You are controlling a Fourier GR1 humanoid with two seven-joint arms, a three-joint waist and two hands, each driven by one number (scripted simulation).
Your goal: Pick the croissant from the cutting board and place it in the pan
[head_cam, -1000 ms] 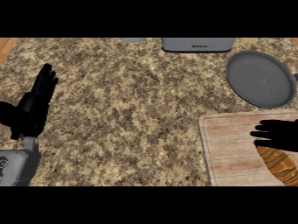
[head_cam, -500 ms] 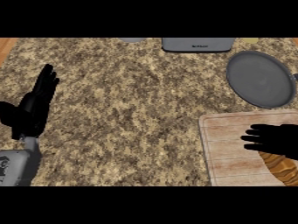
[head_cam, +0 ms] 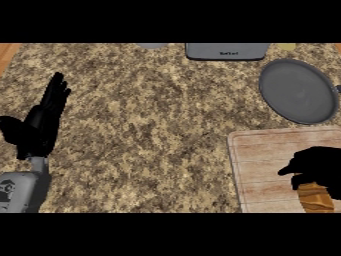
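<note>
The right hand [head_cam: 328, 168] curls over the top of the croissant [head_cam: 315, 198] on the cutting board [head_cam: 270, 165]. Beyond that hand sits the grey pan [head_cam: 298, 90] on the counter [head_cam: 158, 120]. The left hand [head_cam: 41, 122] rests open, far left.

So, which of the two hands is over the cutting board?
The right hand, curled over the croissant on the cutting board. The left hand rests open at the counter's left.

Kitchen: speckled granite counter [head_cam: 165, 125], wooden cutting board [head_cam: 276, 150] on it, grey pan [head_cam: 298, 92] just behind the board (cookware), grey appliance [head_cam: 227, 50] further back-left.
</note>
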